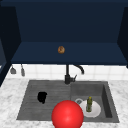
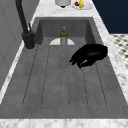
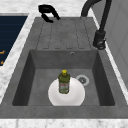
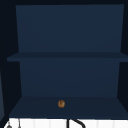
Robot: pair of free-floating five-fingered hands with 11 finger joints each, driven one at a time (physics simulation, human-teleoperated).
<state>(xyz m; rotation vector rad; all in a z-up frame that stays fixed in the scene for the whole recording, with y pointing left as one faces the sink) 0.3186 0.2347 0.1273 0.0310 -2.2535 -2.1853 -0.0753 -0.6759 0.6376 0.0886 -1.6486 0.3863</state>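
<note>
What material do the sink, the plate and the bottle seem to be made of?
Sink: probably stone or composite; matte, mottled grey.
Plate: likely ceramic; plain smooth white.
Bottle: glass or plastic, unclear; olive-green body, yellow cap, paper-like label.

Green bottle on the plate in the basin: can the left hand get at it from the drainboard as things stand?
Probably yes. The left hand hovers over the drainboard, fingers loosely curled, holding nothing. The green bottle stands upright on the white plate in the open basin, with nothing between them.
</note>
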